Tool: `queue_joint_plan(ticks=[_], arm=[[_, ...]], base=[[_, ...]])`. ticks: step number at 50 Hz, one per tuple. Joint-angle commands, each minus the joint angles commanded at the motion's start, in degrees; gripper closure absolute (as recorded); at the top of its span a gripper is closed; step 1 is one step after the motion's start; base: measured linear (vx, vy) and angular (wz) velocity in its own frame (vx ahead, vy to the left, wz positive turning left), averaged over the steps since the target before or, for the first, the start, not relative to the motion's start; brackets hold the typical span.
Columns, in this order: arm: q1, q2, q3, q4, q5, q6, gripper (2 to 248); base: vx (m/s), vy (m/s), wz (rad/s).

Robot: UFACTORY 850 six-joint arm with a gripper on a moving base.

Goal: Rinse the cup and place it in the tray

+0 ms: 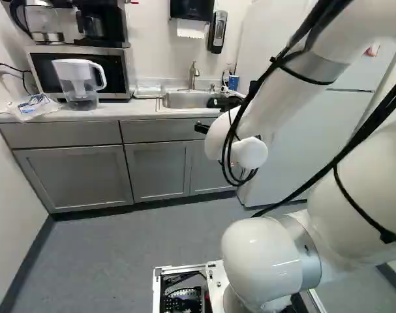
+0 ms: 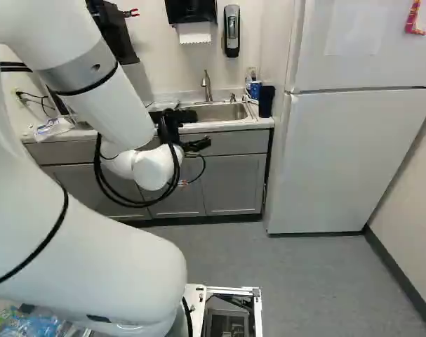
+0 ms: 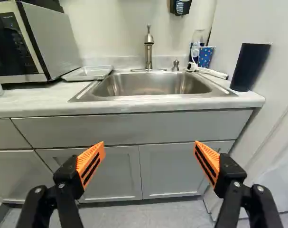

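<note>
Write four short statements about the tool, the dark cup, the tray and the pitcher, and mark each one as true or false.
1. The tool is open and holds nothing. True.
2. The tray is between the microwave and the sink. True.
3. The dark cup lies inside the sink. False: it stands beside it.
4. The pitcher is on the microwave. False: it stands on the counter.
</note>
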Motion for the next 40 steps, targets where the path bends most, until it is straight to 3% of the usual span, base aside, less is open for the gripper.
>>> queue_joint_plan(ticks=[40], arm=[[0.4,-2.6,-7.8,0.0,-5.6,0.0,3]], base=[[0.0,0.0,0.0]])
